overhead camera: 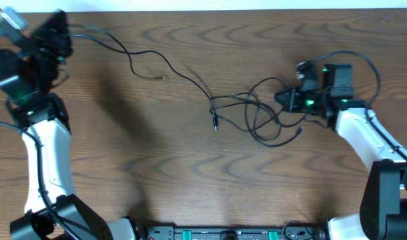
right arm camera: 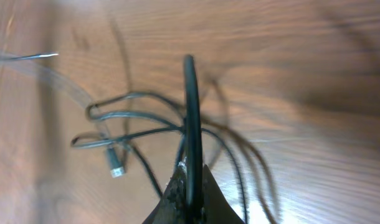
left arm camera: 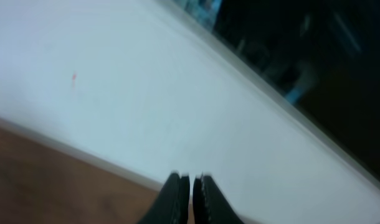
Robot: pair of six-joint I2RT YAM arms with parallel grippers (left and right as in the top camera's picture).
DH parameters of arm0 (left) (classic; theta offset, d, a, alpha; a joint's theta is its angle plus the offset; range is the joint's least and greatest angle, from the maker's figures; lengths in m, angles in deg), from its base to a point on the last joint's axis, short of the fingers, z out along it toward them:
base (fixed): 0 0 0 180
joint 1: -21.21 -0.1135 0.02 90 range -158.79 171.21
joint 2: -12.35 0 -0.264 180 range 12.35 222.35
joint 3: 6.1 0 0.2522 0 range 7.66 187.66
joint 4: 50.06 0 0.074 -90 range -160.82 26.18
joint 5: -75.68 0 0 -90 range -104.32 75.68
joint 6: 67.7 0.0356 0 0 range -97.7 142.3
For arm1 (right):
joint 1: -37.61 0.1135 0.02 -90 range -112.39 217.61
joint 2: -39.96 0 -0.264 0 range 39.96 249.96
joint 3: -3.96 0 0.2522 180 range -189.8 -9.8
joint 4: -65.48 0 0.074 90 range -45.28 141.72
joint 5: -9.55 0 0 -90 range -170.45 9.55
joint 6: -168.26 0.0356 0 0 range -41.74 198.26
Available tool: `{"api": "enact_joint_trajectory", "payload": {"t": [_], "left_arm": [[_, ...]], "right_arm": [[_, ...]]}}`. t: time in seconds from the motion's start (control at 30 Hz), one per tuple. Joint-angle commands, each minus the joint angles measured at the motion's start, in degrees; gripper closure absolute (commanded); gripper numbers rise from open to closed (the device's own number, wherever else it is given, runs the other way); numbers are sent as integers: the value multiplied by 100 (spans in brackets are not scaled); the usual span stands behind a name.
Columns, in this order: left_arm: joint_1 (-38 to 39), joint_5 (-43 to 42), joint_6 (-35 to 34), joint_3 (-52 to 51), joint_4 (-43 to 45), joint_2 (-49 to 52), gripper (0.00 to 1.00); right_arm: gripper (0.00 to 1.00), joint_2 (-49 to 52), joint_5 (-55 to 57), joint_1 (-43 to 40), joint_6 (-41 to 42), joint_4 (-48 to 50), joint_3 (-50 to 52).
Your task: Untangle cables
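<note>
Nearest, along the front edge of the wooden counter (overhead camera: 190, 187), runs a dark rail (overhead camera: 223, 233) with green lights. The two white arms rise from its ends.

Right of the middle of the counter lie the cables (overhead camera: 257, 113), thin black cords looped over one another in a loose knot. One plug end (overhead camera: 215, 123) points toward the near side, just left of the knot. The right hand (overhead camera: 287, 100) sits at the knot's right edge, its fingers pressed together on one black loop (right arm camera: 190, 112) that stands upright between them. The other loops and a small silver plug (right arm camera: 117, 169) lie on the wood beyond.

From the knot a single cord (overhead camera: 130, 57) trails away to the far left corner and reaches the left hand (overhead camera: 57, 33). Its fingers (left arm camera: 177, 193) are pressed together. Whether they pinch the cord cannot be told, as the wrist view is blurred. Behind is a white wall (left arm camera: 115, 93).
</note>
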Motion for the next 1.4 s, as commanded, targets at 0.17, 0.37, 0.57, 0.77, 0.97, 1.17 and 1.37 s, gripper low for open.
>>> {"api": "enact_joint_trajectory", "payload": {"t": [0.17,0.37,0.57,0.77,0.97,1.17,1.37], "left_arm": [[514,1016,1788,61,-758,-52,93],[496,2109,1773,61,-321,-52,92],[208,2756,1766,61,-352,-52,92],[-503,2942,1462,61,-551,-52,93],[-1228,2922,1233,61,-1213,-52,93],[-1633,2920,1263,61,-1681,-52,93],[-1641,3001,2358,61,-1733,-52,92]], "right_arm": [[99,-35,-190,625,-407,-382,-52],[99,-35,-186,721,-990,-1276,-48],[99,-35,28,717,-1045,-1545,-48],[99,-35,166,717,-1043,-1565,-48],[99,-35,275,715,-1021,-1556,-48],[99,-35,328,673,-977,-1543,-48],[99,-35,326,673,-815,-1386,-48]]}}
